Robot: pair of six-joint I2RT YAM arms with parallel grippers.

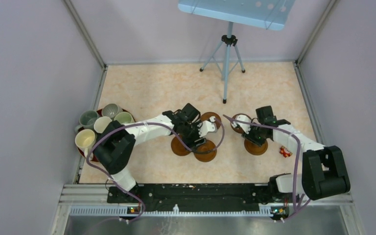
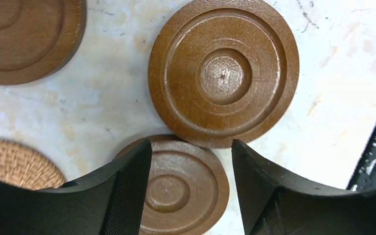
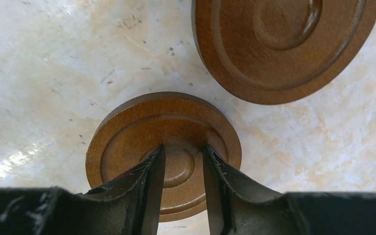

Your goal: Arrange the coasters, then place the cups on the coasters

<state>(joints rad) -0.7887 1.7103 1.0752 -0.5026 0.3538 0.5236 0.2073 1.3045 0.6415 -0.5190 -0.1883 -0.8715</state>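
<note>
Three brown coasters lie mid-table round my left gripper [image 1: 192, 131]: one [image 1: 180, 146], one [image 1: 206, 151], one [image 1: 211, 117]. In the left wrist view the left gripper [image 2: 191, 148] stands open above a small-looking coaster [image 2: 183, 183], with a larger-looking coaster [image 2: 223, 73] touching it beyond, another coaster [image 2: 24, 36] top left and a woven tan coaster [image 2: 14, 164]. My right gripper [image 1: 253, 133] is partly open, its tips [image 3: 183, 147] over the centre of a coaster [image 3: 127, 142]; a second coaster [image 3: 279, 44] lies beyond. Several cups [image 1: 103, 125] stand at the far left.
The cups sit on a dark red tray [image 1: 90, 156] against the left wall. A tripod [image 1: 227, 63] stands at the back centre. A small red object [image 1: 285, 152] lies near the right arm. Walls close in on both sides.
</note>
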